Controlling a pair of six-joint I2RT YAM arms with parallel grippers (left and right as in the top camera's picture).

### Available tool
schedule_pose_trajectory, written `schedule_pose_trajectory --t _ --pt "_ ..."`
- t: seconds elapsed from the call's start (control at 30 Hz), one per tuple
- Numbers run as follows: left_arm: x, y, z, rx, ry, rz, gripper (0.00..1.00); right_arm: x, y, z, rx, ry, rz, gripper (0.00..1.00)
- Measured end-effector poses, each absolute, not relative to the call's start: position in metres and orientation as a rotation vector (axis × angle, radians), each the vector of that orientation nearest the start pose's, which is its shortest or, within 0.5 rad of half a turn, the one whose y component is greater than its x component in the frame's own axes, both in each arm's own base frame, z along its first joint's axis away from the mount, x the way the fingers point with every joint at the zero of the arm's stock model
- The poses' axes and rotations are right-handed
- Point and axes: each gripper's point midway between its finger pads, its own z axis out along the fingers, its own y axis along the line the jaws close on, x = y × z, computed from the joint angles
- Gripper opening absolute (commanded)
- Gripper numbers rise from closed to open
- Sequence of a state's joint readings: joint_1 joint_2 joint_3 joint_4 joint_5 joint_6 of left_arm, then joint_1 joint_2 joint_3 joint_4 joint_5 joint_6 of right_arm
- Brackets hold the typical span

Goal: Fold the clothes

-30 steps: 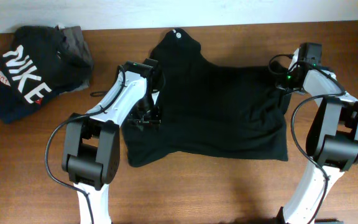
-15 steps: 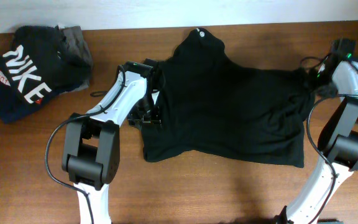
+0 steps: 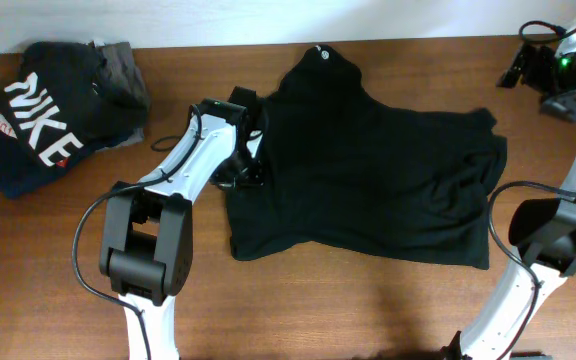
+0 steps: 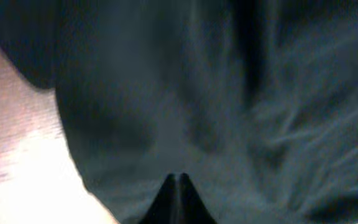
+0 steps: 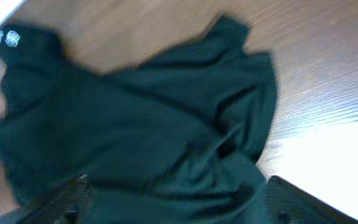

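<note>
The clothes [image 3: 368,170], a plain black T-shirt, lie spread and wrinkled on the wooden table [image 3: 368,310], with a small white mark [image 3: 317,53] at the collar on the far side. My left gripper [image 3: 245,177] sits low at the shirt's left edge. In the left wrist view its tips [image 4: 179,177] are closed together and pressed into the dark fabric [image 4: 229,93]. My right gripper [image 3: 521,72] hangs raised at the far right corner, off the shirt. Its fingers [image 5: 309,199] stand wide apart above the bare wood, with nothing between them.
A dark garment with white NIKE lettering [image 3: 43,115] lies bunched at the far left, on top of a grey folded garment [image 3: 123,65]. Bare wood runs along the table's front edge and right of the shirt.
The right gripper dragged the shirt to the right, then opened, let go and lifted away to the far right corner. The left gripper closed at the shirt's left edge.
</note>
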State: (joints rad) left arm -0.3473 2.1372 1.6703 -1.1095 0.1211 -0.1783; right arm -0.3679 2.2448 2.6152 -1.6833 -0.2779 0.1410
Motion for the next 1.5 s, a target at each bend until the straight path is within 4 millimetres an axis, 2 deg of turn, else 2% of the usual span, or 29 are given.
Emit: schedule_pose_trajectory --t 0.1,0.27,0.4,0.5,0.8,0.93,0.97,1.07,1.23,1.4,1.5 --pt "0.381 -0.163 0.035 0.280 3.129 -0.203 0.01 0.442 -0.099 0.234 0.595 2.775 0.398 0.79" --pt "0.386 -0.166 0.033 0.277 3.112 -0.213 0.01 0.451 -0.046 0.234 0.430 2.815 0.447 0.80" --pt "0.384 -0.163 0.016 0.269 3.154 -0.193 0.01 0.453 -0.017 0.234 0.347 2.837 0.450 0.84" --pt "0.383 -0.154 0.001 0.239 3.193 -0.180 0.01 0.453 -0.007 0.233 0.327 2.846 0.440 0.85" --pt "0.389 -0.128 -0.001 0.111 3.225 -0.222 0.01 0.453 -0.006 0.233 0.334 2.850 0.428 0.86" --pt "0.388 -0.100 -0.001 -0.044 3.263 -0.207 0.01 0.453 -0.003 0.233 0.329 2.852 0.430 0.87" --pt "0.388 -0.091 -0.001 -0.090 3.269 -0.202 0.01 0.453 0.001 0.233 0.317 2.854 0.431 0.90" --pt "0.386 -0.070 -0.001 -0.206 3.291 -0.185 0.01 0.453 0.015 0.233 0.276 2.862 0.437 0.91" --pt "0.371 -0.036 0.000 -0.382 3.352 -0.129 0.01 0.451 0.035 0.233 0.211 2.874 0.441 1.00" --pt "0.350 -0.004 0.000 -0.590 3.405 0.087 0.01 0.451 0.038 0.232 0.211 2.876 0.442 0.99" --pt "0.344 0.014 0.001 -0.692 3.405 0.160 0.01 0.451 0.039 0.232 0.210 2.876 0.442 0.99"
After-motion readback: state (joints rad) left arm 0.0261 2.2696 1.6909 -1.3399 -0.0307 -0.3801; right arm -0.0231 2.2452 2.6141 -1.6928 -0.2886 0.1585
